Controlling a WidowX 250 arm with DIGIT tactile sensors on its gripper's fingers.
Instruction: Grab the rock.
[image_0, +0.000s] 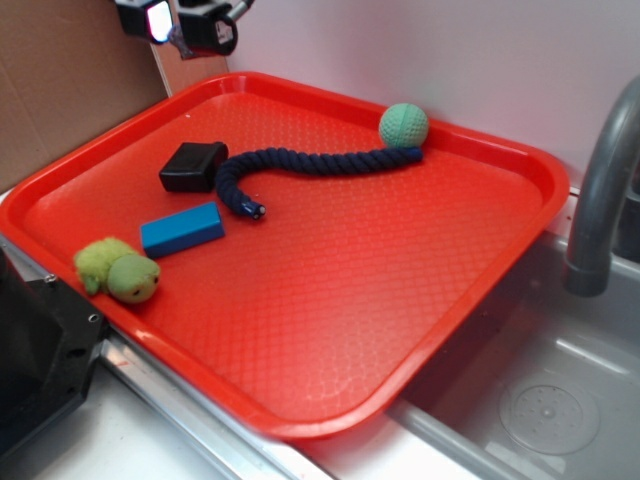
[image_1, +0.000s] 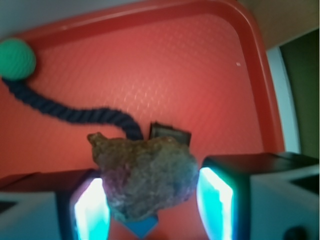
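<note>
end effector (image_0: 190, 25) — cut by exterior's top edge | black block (image_1: 171, 133), blue block (image_1: 141, 227) — mostly hidden behind rock (image_1: 145, 175) | wrist view blurred

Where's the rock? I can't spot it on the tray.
In the wrist view, the rock is between the jaws, held above the tray, over the black block.
</note>
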